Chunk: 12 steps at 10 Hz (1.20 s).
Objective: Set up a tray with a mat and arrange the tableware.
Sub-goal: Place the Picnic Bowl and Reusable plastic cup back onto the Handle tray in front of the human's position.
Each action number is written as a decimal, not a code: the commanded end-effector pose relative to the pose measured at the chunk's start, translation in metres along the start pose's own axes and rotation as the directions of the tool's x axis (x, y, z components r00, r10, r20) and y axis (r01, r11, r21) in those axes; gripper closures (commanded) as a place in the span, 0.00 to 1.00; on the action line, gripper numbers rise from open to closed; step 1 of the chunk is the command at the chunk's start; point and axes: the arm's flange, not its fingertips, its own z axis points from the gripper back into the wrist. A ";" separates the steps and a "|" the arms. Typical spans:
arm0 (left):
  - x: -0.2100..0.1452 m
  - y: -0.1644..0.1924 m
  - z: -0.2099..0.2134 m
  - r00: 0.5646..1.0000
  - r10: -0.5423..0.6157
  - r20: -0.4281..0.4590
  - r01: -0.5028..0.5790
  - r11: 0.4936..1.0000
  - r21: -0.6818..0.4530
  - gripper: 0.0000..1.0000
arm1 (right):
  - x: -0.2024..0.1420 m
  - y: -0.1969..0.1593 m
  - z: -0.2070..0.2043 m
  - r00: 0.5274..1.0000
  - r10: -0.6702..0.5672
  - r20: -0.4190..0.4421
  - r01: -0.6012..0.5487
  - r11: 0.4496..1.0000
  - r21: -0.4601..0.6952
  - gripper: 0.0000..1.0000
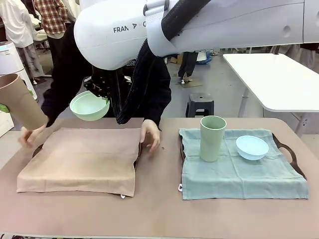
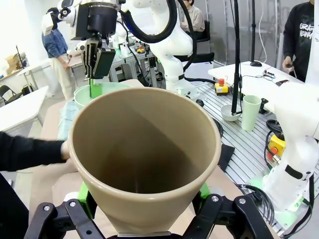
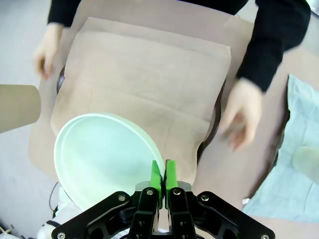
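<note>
Front view, right end effector (image 1: 99, 92) aloft (pinching mint bowl (image 1: 89, 106))

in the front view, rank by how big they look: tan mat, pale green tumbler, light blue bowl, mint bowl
1. tan mat
2. pale green tumbler
3. mint bowl and light blue bowl: look about alike, and the mint one is held up, so unsure.

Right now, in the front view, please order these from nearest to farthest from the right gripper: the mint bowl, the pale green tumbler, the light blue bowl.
1. Mint bowl: pinched at its rim by the right gripper, above the tan mat.
2. Pale green tumbler: upright on the blue-green mat, to the right.
3. Light blue bowl: just beyond the tumbler, farther right.
</note>
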 end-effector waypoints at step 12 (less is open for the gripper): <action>0.004 -0.001 -0.001 1.000 -0.010 -0.007 0.010 1.000 0.003 1.00 | 0.001 0.000 -0.001 1.000 0.012 0.013 -0.012 1.000 -0.014 1.00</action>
